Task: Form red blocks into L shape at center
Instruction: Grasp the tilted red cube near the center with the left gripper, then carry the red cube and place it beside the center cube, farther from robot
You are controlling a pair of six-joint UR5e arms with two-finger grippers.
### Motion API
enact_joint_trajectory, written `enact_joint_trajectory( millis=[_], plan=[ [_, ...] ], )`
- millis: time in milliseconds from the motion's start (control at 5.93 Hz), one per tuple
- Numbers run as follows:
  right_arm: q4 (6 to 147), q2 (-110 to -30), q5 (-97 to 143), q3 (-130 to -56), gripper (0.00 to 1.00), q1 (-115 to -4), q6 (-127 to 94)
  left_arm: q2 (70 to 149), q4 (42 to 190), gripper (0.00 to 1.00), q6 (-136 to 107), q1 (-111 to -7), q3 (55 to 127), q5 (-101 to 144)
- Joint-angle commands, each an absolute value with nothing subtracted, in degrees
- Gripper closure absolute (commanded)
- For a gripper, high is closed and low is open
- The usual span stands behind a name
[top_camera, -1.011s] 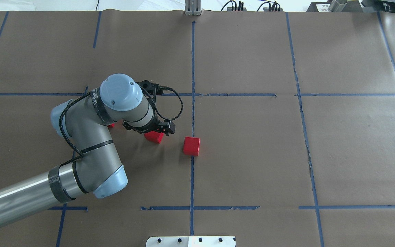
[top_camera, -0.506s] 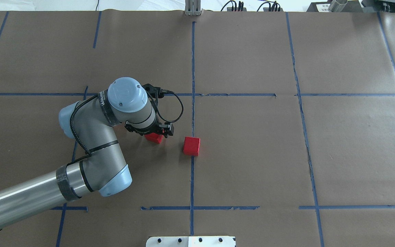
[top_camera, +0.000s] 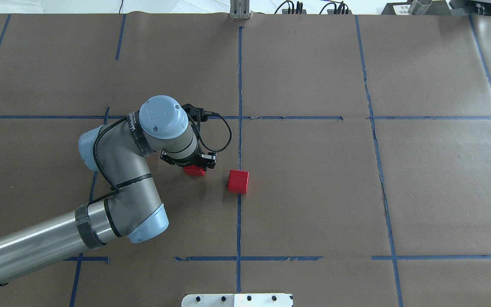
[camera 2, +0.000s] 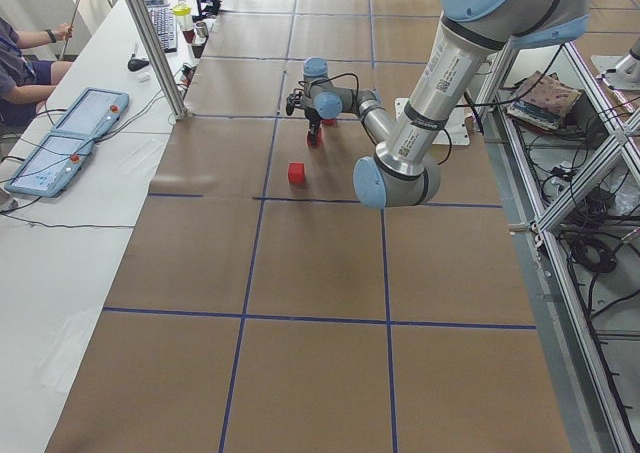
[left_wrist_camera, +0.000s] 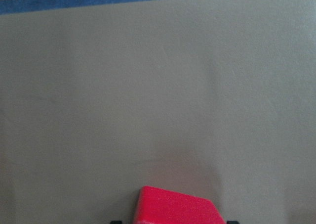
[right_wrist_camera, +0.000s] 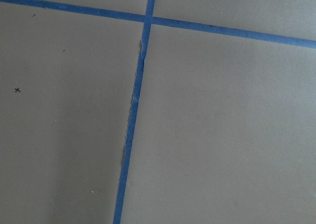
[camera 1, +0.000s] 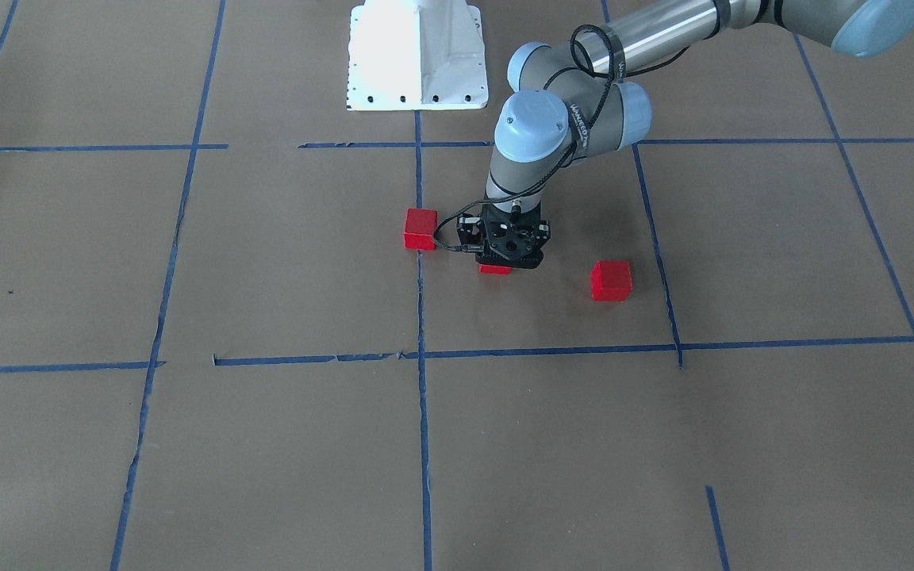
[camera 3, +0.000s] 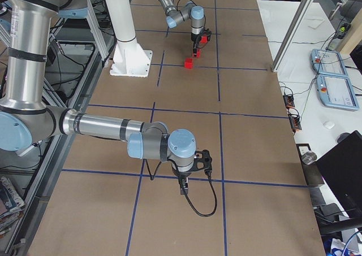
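One red block [camera 1: 420,229] sits on the brown paper by the centre tape line; it also shows in the overhead view [top_camera: 238,181]. A second red block [camera 1: 611,280] lies apart on the left arm's side and is hidden under that arm in the overhead view. My left gripper [camera 1: 504,263] points straight down and is closing on the third red block [top_camera: 194,171], low at the table. That block fills the bottom of the left wrist view [left_wrist_camera: 177,206]. My right gripper [camera 3: 182,189] hovers well above bare paper far from the blocks. I cannot tell whether it is open or shut.
The white robot base [camera 1: 417,59] stands at the table's robot side. Blue tape lines [top_camera: 240,85] divide the brown paper into squares. Control tablets [camera 3: 336,86] lie on a side bench beyond the table edge.
My left arm has moved down. The block in the gripper has turned and shifted slightly right. The other blocks have not moved.
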State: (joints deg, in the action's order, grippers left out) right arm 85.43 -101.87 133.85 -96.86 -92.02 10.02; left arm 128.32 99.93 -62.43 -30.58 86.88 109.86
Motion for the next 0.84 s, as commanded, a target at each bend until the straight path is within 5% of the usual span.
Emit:
enact_joint_trajectory(
  millis=[0,674],
  plan=[
    [85.4,-101.9,133.9,-96.9,0.00,-92.0,9.9,130.0,99.6,0.62,-62.5,-31.5,86.8,109.8],
    [85.5,-101.9,133.7,-96.7,0.00,-91.9,10.0,142.5,99.3,0.63,-65.2,-30.1,74.4,107.7]
  ],
)
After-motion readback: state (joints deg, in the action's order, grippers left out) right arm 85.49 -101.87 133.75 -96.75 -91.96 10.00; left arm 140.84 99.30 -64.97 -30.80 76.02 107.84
